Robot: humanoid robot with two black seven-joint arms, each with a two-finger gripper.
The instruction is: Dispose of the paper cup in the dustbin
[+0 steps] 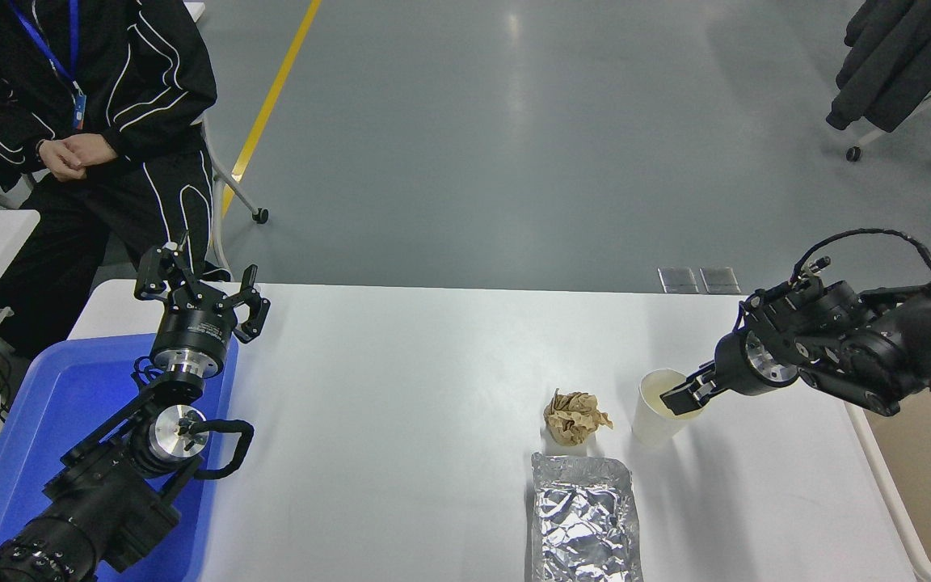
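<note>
On the white worktop (401,388), beside grey floor, the right hand (680,398) dips into the paper cup (659,411); its grip is unclear. The dustbin (930,477) adjoins the right edge.

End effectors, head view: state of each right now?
Left end effector: open, empty, parked over the blue tray.
Right end effector: at the paper cup rim, one finger inside; cannot be told if closed.

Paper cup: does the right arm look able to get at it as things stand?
Probably yes. The right gripper is already at the paper cup, its fingertips at the rim's right side, nothing in the way. The crumpled paper ball stands apart on the cup's left.
</note>
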